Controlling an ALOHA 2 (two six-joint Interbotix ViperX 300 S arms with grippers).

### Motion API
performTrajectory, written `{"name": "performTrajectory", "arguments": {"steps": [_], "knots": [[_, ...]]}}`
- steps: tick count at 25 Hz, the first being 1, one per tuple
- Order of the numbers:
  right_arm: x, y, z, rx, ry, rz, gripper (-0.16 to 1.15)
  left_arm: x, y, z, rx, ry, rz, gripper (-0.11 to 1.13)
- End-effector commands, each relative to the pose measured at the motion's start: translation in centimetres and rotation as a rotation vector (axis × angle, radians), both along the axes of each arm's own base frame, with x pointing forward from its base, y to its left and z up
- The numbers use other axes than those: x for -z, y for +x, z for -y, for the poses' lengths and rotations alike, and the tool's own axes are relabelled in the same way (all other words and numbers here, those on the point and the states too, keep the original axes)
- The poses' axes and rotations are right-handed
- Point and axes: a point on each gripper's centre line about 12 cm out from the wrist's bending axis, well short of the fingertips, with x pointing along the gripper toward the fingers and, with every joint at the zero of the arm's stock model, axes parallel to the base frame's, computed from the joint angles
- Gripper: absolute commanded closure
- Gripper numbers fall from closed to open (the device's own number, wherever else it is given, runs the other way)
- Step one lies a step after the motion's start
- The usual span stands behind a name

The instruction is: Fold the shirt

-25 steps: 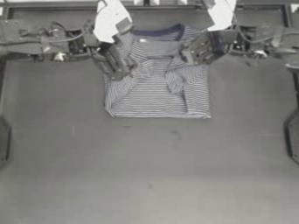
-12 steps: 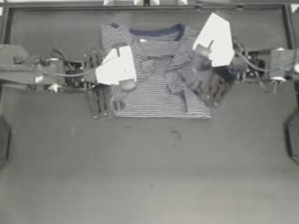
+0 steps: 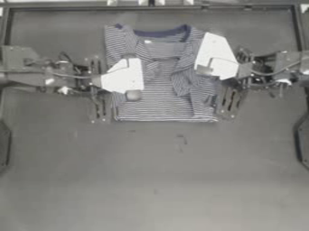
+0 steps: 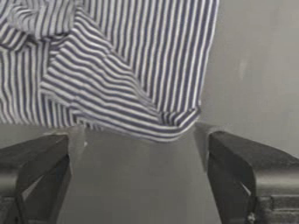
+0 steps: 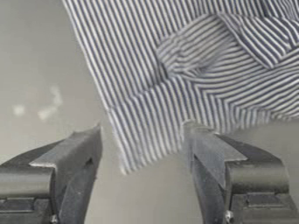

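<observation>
soft, limp shirt (image 3: 158, 85) will sag; both end effectors, left (image 4: 137, 175) and right (image 5: 143, 168), gape empty at its near corners, the spots to pinch.

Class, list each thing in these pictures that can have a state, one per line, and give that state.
shirt: lying flat on the table, collar toward the far edge, both sleeves folded inward, lower half not yet folded.
left gripper: jaws open, at the shirt's lower left edge, holding nothing.
right gripper: jaws open, at the shirt's lower right edge, holding nothing.
</observation>
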Motion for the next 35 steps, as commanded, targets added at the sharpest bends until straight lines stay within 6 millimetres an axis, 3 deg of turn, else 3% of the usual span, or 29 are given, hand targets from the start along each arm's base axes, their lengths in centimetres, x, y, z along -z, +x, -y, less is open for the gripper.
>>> {"name": "performTrajectory", "arguments": {"steps": [1, 9, 35], "knots": [[-0.4, 0.8, -0.9, -0.083, -0.031, 0.026, 0.10, -1.1, 1.2, 0.2, 0.024, 0.014, 0.031, 0.00], [3.1, 1.0, -1.2, -0.112, -0.008, -0.064, 0.10, 0.9, 2.1, 0.1, 0.058, 0.019, -0.021, 0.00], [10.1, 1.6, -0.3, -0.114, 0.012, -0.205, 0.09, 5.4, 3.2, -1.2, 0.062, 0.047, -0.110, 0.00]]}}
